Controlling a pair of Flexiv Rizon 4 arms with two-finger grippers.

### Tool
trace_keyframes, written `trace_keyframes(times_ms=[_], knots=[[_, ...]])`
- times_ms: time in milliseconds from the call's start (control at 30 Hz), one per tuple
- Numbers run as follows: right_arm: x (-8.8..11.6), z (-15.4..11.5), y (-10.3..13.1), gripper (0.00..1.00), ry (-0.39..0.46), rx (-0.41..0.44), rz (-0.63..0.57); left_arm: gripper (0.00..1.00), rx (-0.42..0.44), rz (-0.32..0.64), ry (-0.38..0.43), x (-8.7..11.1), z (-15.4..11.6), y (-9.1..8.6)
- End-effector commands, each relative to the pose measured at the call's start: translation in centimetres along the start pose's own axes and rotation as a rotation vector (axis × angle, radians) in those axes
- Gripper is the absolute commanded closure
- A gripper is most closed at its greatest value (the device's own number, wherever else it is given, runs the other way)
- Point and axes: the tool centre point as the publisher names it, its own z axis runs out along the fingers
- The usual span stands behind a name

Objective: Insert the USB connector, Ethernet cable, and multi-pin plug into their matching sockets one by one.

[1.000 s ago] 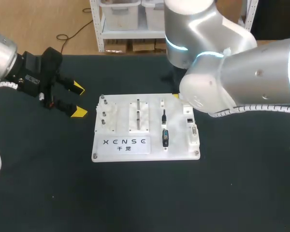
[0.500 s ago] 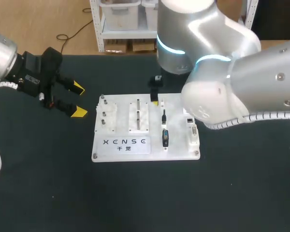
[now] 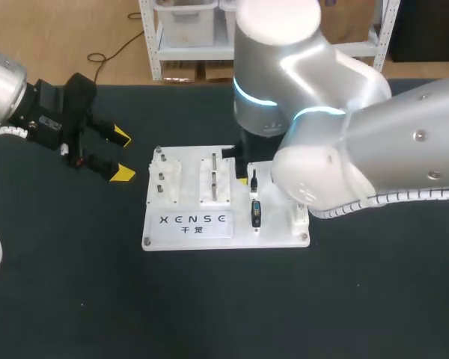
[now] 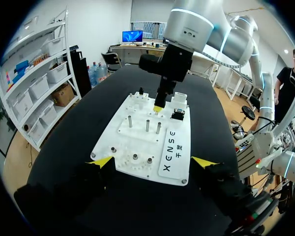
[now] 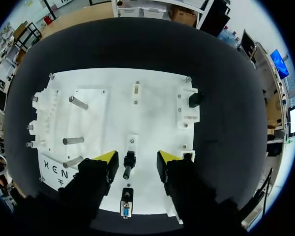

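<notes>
A white connector board (image 3: 187, 224) lies mid-table. On its right part sit a slim black connector (image 3: 254, 179) and, nearer the front edge, a multi-pin plug (image 3: 255, 213). My right gripper (image 5: 137, 157) hangs low over the board, open, its yellow tips on either side of the slim black connector (image 5: 129, 162) without touching it. The multi-pin plug (image 5: 126, 206) lies just in front of the fingers. A black socket block (image 5: 195, 99) sits at the board's edge ahead. My left gripper (image 3: 122, 155) rests open and empty off the board's left side.
Several metal pegs (image 5: 77, 102) stand upright on the board's left half. My right arm's bulky elbow (image 3: 337, 134) covers the board's right rear corner in the head view. Bare black tabletop (image 3: 224, 299) surrounds the board.
My right arm has swung leftward over the board, bringing its gripper above the slim black connector. The left arm has stayed put.
</notes>
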Motion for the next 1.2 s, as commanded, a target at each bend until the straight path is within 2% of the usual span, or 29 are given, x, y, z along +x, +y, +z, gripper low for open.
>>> trace_keyframes(times_ms=[33, 133, 300, 467, 833, 1200], knots=[[-0.2, 0.4, 0.6, 0.56, 0.009, 0.008, -0.002, 0.00, 0.000, 0.002, -0.002, 0.1, 0.0, 0.0], [-0.2, 0.6, 0.8, 0.64, 0.012, 0.008, -0.007, 0.00, 0.000, 0.002, -0.002, 0.1, 0.0, 0.0], [0.0, 0.6, 0.7, 1.00, 0.011, 0.005, -0.012, 0.00, 0.000, 0.002, -0.002, 0.1, 0.0, 0.0], [0.1, 0.1, 0.1, 1.00, -0.008, -0.007, -0.013, 0.00, 0.000, 0.002, -0.002, 0.1, 0.0, 0.0], [-0.7, -2.9, -2.4, 1.00, -0.071, -0.056, 0.038, 0.00, 0.000, 0.002, -0.002, 0.1, 0.0, 0.0], [-0.3, -2.8, -5.4, 1.00, -0.055, -0.042, 0.083, 0.00, 0.000, 0.002, -0.002, 0.1, 0.0, 0.0]])
